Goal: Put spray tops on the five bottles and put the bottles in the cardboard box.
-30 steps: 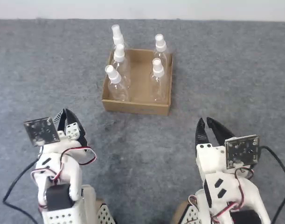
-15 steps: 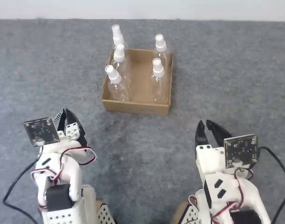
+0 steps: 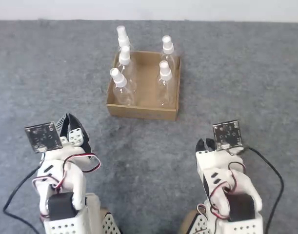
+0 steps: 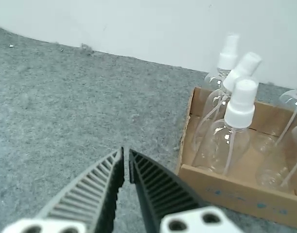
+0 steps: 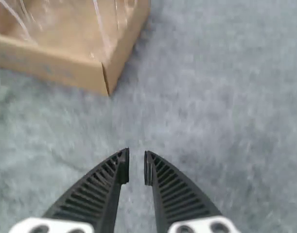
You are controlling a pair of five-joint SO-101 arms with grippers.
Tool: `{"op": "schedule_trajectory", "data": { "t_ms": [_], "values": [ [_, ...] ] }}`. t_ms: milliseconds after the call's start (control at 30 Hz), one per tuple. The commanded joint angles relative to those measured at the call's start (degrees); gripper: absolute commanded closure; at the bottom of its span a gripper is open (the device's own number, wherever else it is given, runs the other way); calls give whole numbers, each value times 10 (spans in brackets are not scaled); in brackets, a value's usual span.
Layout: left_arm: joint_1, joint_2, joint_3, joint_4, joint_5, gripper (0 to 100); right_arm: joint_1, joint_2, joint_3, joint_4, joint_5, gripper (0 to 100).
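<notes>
A grey, felt-like surface runs back to a plain white wall. The cardboard box sits in the middle of the far half, well apart from both arms. Four clear bottles stand upright inside it, two along each side, each with a white spray top on. A fifth capped bottle stands at the box's far left corner; whether it is inside or just behind the back wall cannot be told. From above, both arms sit at the near edge with thin cables trailing off them. The left tool points forward, to the left of the box, and the right tool shows to the left of its wrist camera. The left wrist view adds the dip tubes inside the bottles and shows the left tool clenched to a sliver on nothing. The right wrist view shows the box's near corner and the right tool drawn nearly together, empty, above bare surface.
</notes>
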Motion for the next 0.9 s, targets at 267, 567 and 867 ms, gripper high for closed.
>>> {"op": "schedule_trajectory", "data": {
  "t_ms": [267,567,867],
  "values": [
    [1,-11,-5,-9,-6,987,9,-5,91,-15,-1,985],
    [3,-11,1,-12,-7,987,7,-5,135,-15,0,985],
    [4,-11,0,-12,-5,948,9,-4,146,-8,1,988]
  ]
}}
